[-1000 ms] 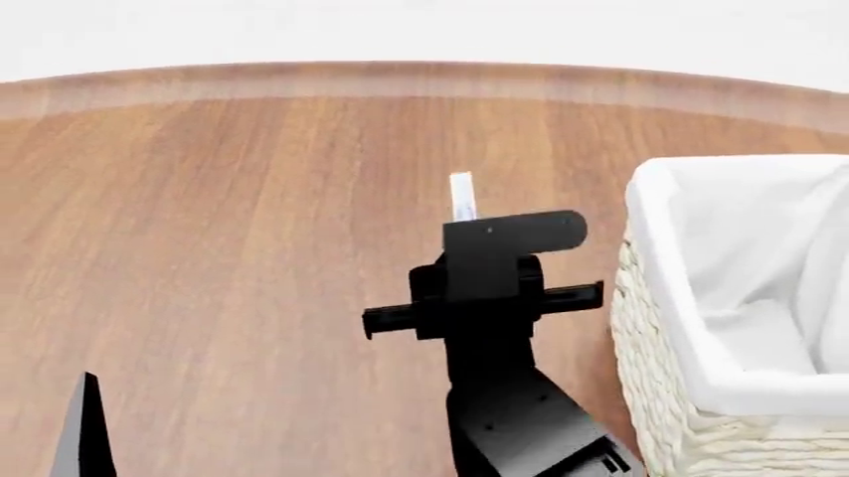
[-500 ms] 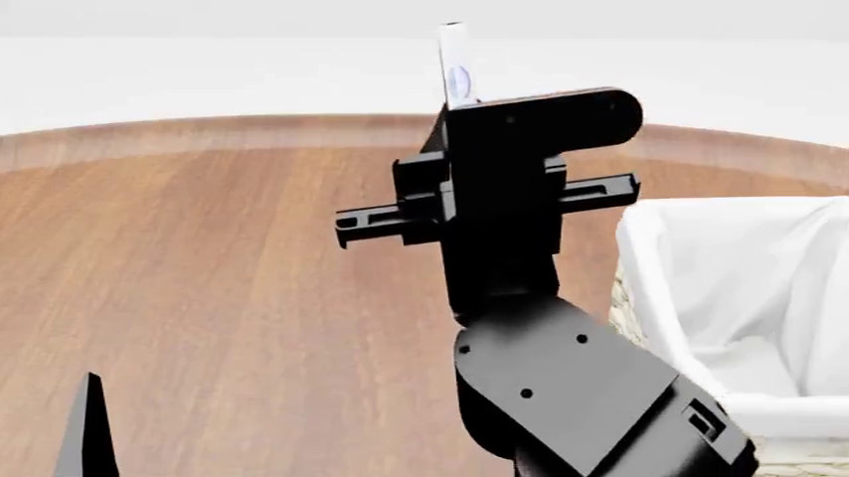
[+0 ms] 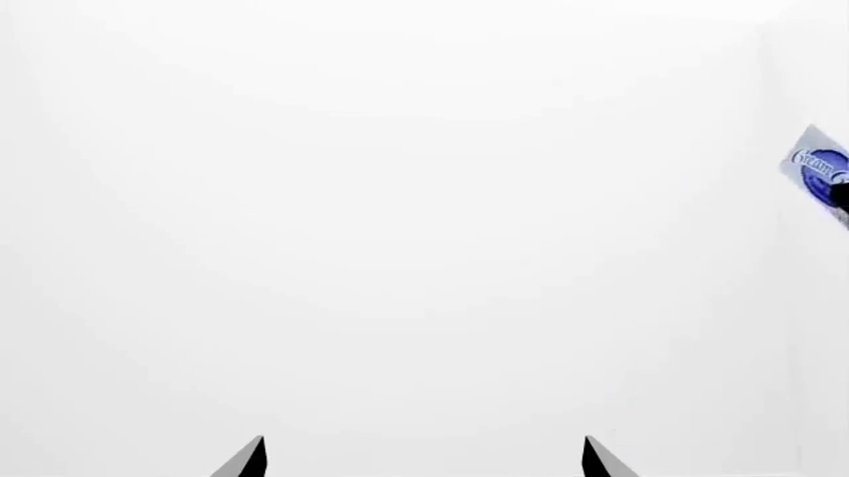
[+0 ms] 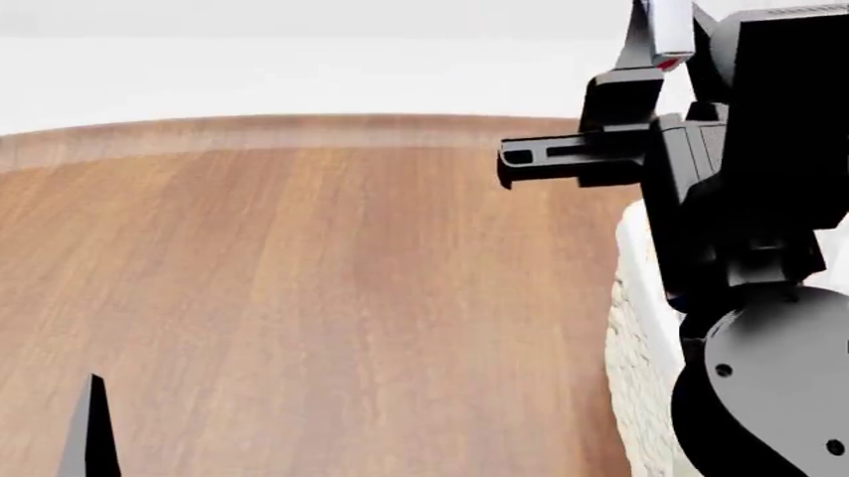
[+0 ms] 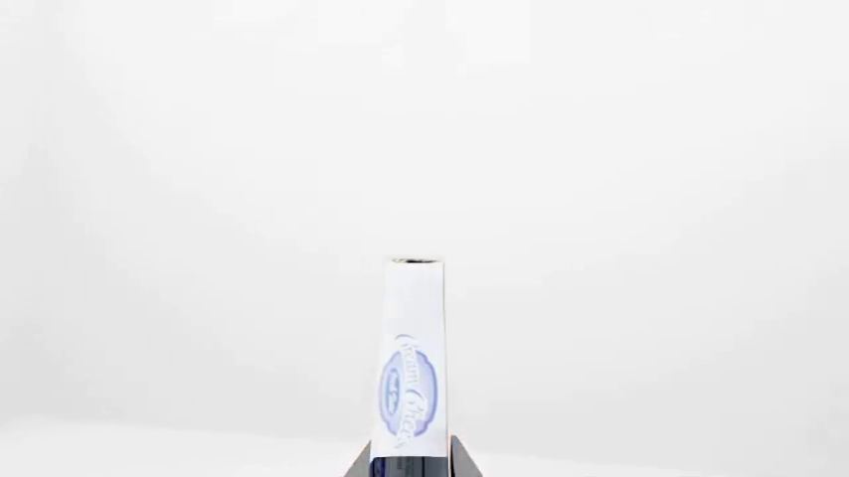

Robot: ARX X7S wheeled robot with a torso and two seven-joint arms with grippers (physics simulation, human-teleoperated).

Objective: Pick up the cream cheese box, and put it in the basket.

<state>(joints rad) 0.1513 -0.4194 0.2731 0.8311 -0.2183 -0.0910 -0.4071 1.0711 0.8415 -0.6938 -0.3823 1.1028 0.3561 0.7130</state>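
The right hand (image 5: 412,462) grips the cream cheese box (image 5: 413,368) by its lower end, raised high beside the basket (image 4: 637,338) at the right. Best now to carry it over the liner, lower, then release. The left hand (image 3: 422,457) is open.

White box (image 5: 414,358), blue oval; brown wood-grain table (image 4: 305,298).

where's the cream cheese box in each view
Head view: cream cheese box at the top right edge, above the right gripper.
Left wrist view: at the far right edge.
Right wrist view: bottom centre, upright between the fingertips.
Shared landmark: the right gripper holding it.
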